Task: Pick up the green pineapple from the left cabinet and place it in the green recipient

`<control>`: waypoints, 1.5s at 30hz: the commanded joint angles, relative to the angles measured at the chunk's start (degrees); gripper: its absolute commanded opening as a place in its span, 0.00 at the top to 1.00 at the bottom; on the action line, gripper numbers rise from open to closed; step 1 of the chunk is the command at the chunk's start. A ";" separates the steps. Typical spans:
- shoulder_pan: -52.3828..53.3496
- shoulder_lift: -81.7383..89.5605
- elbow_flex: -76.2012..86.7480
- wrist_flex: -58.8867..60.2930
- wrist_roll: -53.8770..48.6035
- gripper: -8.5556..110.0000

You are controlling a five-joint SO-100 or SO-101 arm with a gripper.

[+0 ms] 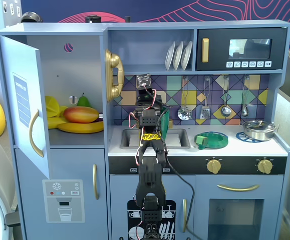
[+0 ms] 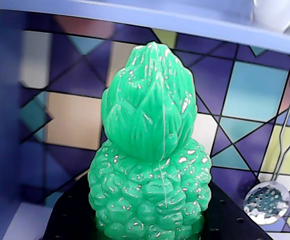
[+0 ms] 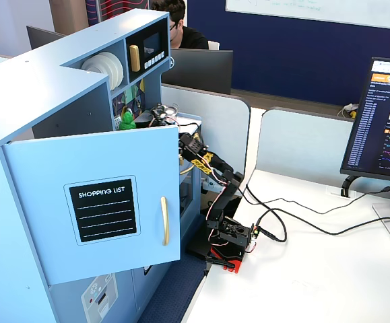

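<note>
Indoors, we are working at a toy kitchen beside a white desk [image 3: 316,269] in an office. Our gripper [image 2: 150,232] is clamping the green pineapple [image 2: 150,165] above the sink [image 1: 177,137]; its fingertips are cut off below.

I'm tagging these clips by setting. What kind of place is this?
Probably an office or lab holding a toy kitchen set: a blue play kitchen with a sink, desk partitions, a computer monitor, and a person seated behind.
</note>
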 commanded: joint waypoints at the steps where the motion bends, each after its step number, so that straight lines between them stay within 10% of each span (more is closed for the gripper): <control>1: 1.05 -7.38 -10.63 -2.55 0.97 0.93; 8: 2.55 -16.26 -18.72 0.97 5.27 0.88; 14: 3.52 -16.44 -18.02 0.97 13.71 0.59; 22: 3.52 -11.34 -11.16 -1.23 12.83 0.56; 45: 4.66 62.14 79.80 18.63 14.68 0.61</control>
